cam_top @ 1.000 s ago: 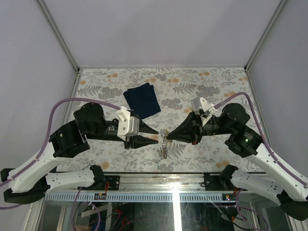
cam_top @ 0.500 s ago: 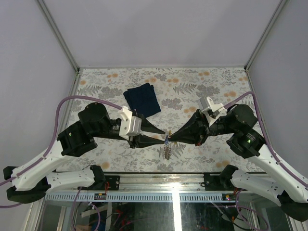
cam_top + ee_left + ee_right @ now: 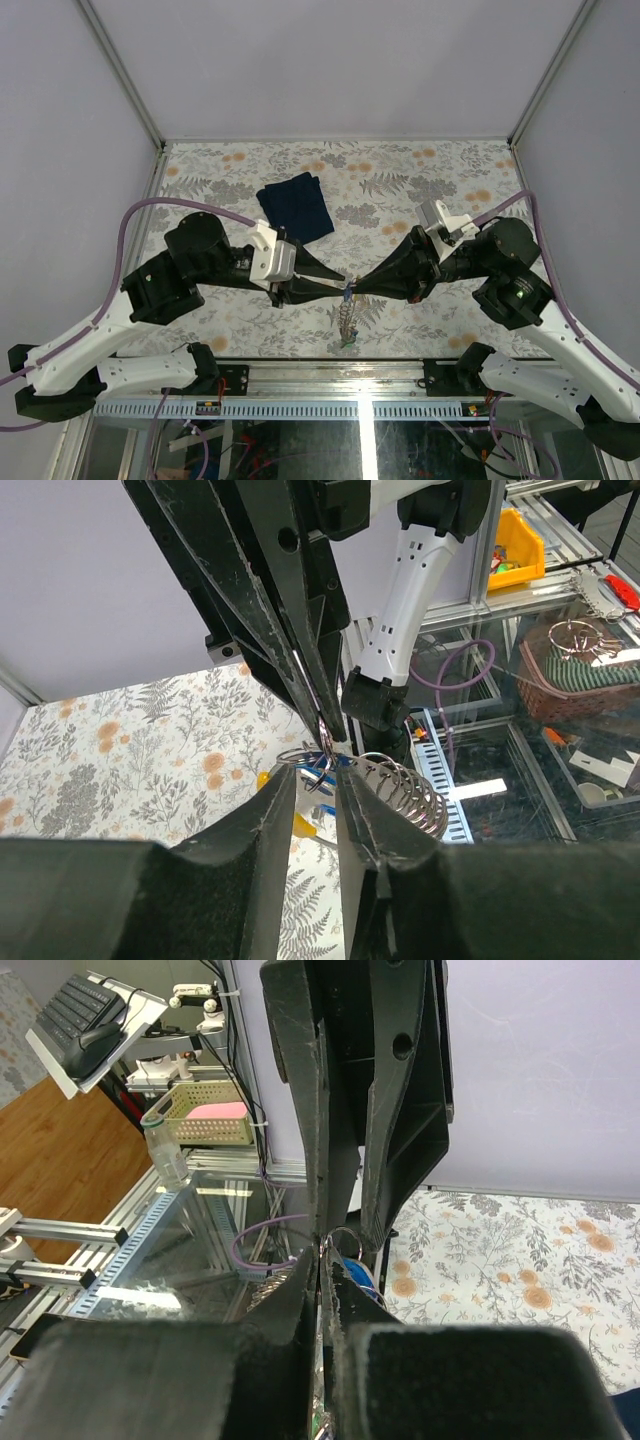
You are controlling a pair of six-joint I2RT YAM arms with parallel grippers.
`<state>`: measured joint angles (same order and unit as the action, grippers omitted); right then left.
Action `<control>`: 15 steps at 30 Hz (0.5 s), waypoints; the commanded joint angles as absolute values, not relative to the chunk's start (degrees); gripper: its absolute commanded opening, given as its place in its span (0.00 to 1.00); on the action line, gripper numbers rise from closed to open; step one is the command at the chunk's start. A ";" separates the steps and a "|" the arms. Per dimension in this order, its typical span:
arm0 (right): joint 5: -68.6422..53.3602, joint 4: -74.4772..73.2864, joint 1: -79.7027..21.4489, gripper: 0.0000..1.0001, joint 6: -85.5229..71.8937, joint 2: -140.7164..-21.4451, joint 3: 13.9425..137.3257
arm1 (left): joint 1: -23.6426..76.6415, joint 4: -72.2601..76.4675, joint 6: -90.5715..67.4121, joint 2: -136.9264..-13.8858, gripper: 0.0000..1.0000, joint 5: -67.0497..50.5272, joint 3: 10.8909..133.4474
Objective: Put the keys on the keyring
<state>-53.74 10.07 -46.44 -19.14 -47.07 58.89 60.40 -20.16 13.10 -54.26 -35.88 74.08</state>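
My two grippers meet tip to tip above the front middle of the floral table. My right gripper is shut on the thin wire keyring. A blue-tagged key shows just behind its fingers. The keys hang below as a small bunch with a coiled wire. My left gripper faces it with a narrow gap between its jaws. The keyring's loops lie across that gap at the tips. Blue and yellow tags show beneath them.
A dark navy folded cloth lies behind the grippers, left of centre. Grey walls and metal posts close in the table on three sides. The front rail runs just below the hanging bunch.
The left gripper has moved right to meet the right gripper's tips, and its jaws have narrowed. The right gripper has shifted slightly, and the bunch now hangs lower from it.
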 commanded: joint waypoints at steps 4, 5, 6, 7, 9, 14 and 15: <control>-54.34 14.81 -46.32 0.00 -19.62 -45.71 61.90 | 60.72 -17.75 13.14 -54.48 0.10 -36.96 74.16; -54.26 14.85 -46.32 0.00 -19.60 -45.66 61.92 | 60.73 -17.75 13.13 -54.51 0.06 -36.88 74.15; -54.11 14.90 -46.32 0.00 -19.49 -45.60 61.86 | 60.69 -17.80 13.10 -54.49 0.03 -36.77 74.20; -53.80 14.84 -46.32 0.00 -19.39 -45.47 61.87 | 60.73 -17.84 13.11 -54.44 0.01 -36.74 74.22; -53.22 14.77 -46.32 0.00 -19.13 -45.13 61.81 | 60.69 -17.92 13.10 -54.29 0.00 -36.43 74.18; -50.23 14.70 -46.32 0.00 -18.29 -43.77 61.37 | 60.72 -17.80 12.73 -54.07 0.00 -35.55 73.82; -49.13 14.87 -46.32 0.00 -18.35 -43.44 61.21 | 60.71 -17.51 12.50 -54.09 0.00 -35.46 73.70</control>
<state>-52.45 10.15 -46.44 -18.87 -45.93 58.98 60.40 -20.12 13.10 -54.63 -36.18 74.08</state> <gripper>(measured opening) 0.011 0.011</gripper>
